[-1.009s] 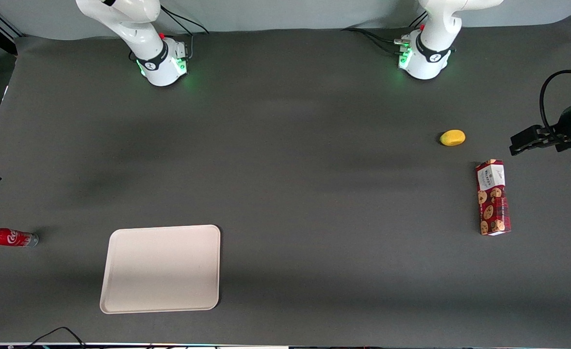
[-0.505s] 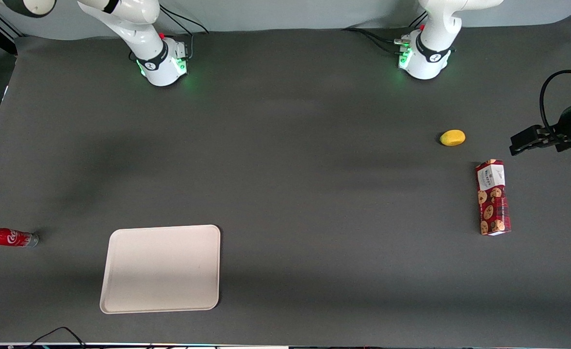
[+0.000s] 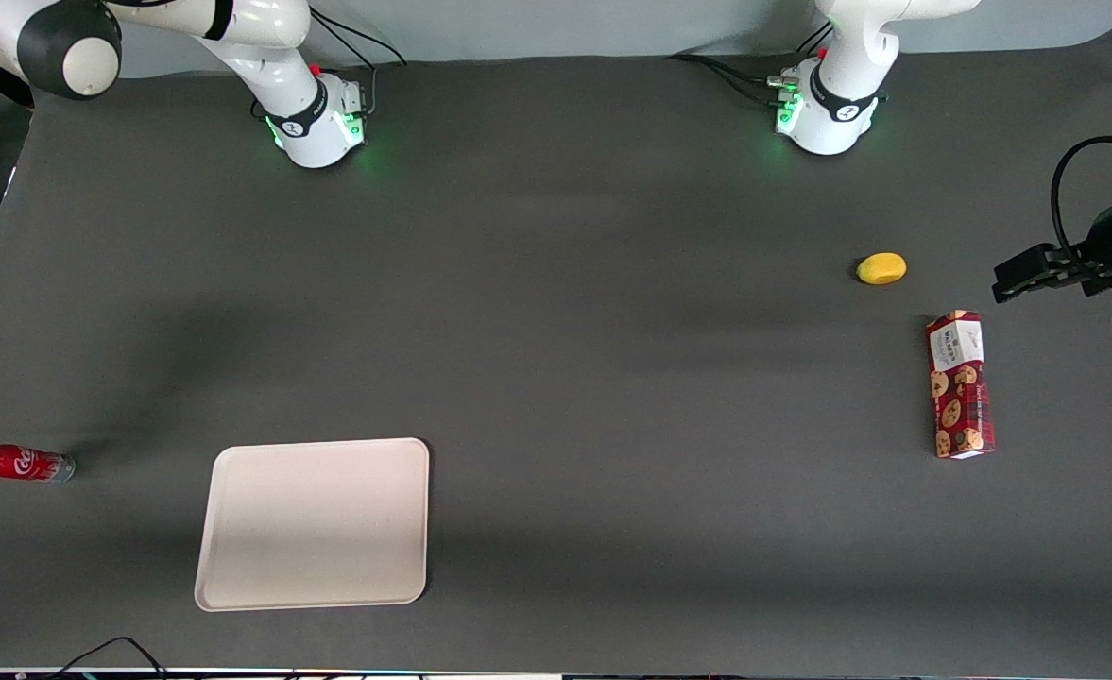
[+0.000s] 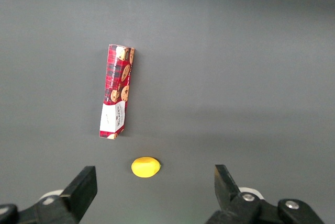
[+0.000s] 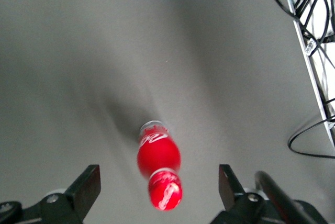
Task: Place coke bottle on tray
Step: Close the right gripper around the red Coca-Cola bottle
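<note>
Coke bottle (image 5: 159,167) stands upright on the bench (image 3: 556,378), apart from the tray (image 3: 314,522); gripper (image 5: 159,185) above it, jaws wide.

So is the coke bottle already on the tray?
No, the coke bottle stands on the dark table apart from the tray, with the open gripper hovering above it.

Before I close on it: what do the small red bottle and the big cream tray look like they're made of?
The slim red coke bottle looks like glossy painted metal or plastic: sheen, silvery base; I can't tell which. The flat cream-white rectangular tray looks like matte moulded plastic: even colour, rounded corners, low rim. The open gripper hangs above the bottle.
</note>
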Available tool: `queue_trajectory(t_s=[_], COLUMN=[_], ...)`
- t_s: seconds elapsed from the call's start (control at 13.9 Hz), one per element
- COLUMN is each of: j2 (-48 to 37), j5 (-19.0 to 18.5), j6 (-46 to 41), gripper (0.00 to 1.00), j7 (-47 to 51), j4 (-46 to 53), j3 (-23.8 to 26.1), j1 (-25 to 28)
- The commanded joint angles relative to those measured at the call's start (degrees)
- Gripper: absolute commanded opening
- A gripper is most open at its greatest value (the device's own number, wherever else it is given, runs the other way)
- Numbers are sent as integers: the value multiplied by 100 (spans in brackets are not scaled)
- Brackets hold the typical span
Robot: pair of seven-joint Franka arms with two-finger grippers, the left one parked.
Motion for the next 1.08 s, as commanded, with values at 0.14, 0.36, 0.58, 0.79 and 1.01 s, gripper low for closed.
queue_trajectory(t_s=[0.14, 0.36, 0.58, 0.79, 1.01], j2=[403, 439, 430, 421, 412], j5=[438, 482, 482, 482, 482], j6=[-210, -210, -210, -210, -210], gripper=[100, 100, 72, 64, 51], j7=[-205, -205, -205, -196, -179], j4=[472, 472, 472, 480, 480], j3=[142, 169, 169, 178, 187], j1=[-386, -509, -501, -448, -439])
